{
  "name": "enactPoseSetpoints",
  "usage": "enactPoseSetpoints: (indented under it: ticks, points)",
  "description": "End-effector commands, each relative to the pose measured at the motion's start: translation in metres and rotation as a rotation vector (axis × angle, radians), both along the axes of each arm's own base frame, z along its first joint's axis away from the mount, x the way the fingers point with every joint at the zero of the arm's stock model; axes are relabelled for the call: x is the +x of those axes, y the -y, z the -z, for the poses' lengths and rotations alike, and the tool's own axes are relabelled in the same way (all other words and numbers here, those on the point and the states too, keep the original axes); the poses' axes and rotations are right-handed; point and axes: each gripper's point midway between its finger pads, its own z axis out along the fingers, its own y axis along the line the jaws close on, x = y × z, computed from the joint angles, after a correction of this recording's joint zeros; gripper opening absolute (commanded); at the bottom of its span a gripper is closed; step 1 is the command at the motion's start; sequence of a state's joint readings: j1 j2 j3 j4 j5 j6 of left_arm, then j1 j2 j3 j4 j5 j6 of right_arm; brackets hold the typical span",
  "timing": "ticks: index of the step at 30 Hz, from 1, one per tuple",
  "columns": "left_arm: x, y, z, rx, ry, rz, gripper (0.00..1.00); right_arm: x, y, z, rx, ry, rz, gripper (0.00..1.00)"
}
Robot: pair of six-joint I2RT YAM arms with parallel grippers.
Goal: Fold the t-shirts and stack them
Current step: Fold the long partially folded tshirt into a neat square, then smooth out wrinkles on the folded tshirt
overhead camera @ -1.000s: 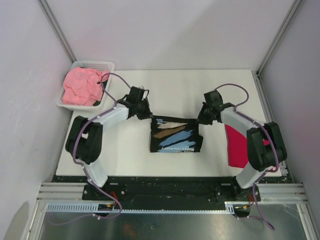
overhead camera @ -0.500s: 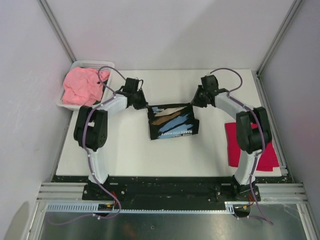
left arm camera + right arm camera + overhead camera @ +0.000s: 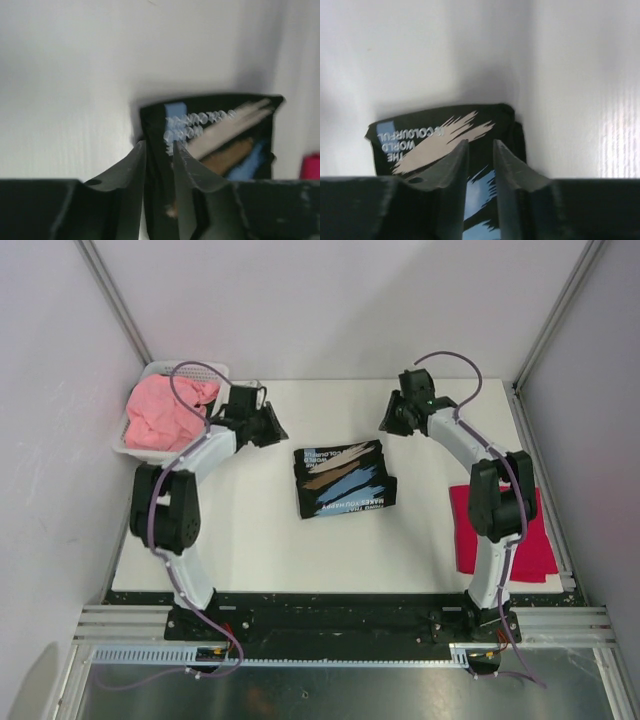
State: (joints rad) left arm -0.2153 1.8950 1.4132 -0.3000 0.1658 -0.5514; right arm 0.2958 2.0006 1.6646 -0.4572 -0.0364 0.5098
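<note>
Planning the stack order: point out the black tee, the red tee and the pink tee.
black tee (image 3: 342,481), top external view, printed front.
red tee (image 3: 462,540), top external view, bare left strip.
pink tee (image 3: 160,412), top external view, crumpled middle.

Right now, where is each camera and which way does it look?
Top external: above and behind the arms, looking down at the table; both arms, left tool, right tool show.
Left wrist: behind the left tool, facing the black t-shirt; its fingers show.
Right wrist: behind the right tool, facing the same shirt; its fingers show.
All share that shirt.

Folded black t-shirt (image 3: 342,480) on white table (image 3: 250,540)
</note>
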Motion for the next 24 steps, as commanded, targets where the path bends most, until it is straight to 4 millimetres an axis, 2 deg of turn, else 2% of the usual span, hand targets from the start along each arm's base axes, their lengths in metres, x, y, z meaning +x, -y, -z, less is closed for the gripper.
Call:
enactPoseSetpoints:
  ticks: [1,3,4,8,12,19,21,24]
  points:
    - [-0.046,0.045,-0.033,-0.059,0.044,0.124,0.20,-0.023,-0.024,-0.015,-0.008,0.027,-0.067,0.25]
    - [-0.062,0.060,-0.022,-0.082,-0.001,0.153,0.06,-0.025,-0.030,-0.001,-0.009,-0.002,-0.075,0.18]
    - [-0.068,0.065,-0.017,-0.086,-0.021,0.161,0.03,-0.025,-0.032,0.005,-0.008,-0.014,-0.076,0.16]
    - [-0.083,0.075,0.007,-0.079,-0.086,0.173,0.00,-0.017,-0.038,0.021,-0.002,-0.029,-0.084,0.13]
    - [-0.083,0.076,0.029,-0.058,-0.130,0.171,0.00,0.000,-0.040,0.038,-0.022,-0.043,-0.092,0.13]
    - [-0.075,0.075,0.060,-0.020,-0.182,0.163,0.00,0.035,-0.047,0.082,-0.020,-0.108,-0.111,0.23]
    - [-0.074,0.073,0.066,-0.007,-0.191,0.161,0.00,0.041,-0.047,0.086,-0.026,-0.114,-0.115,0.27]
    - [-0.075,0.071,0.071,0.008,-0.199,0.161,0.00,0.046,-0.046,0.078,-0.036,-0.098,-0.118,0.36]
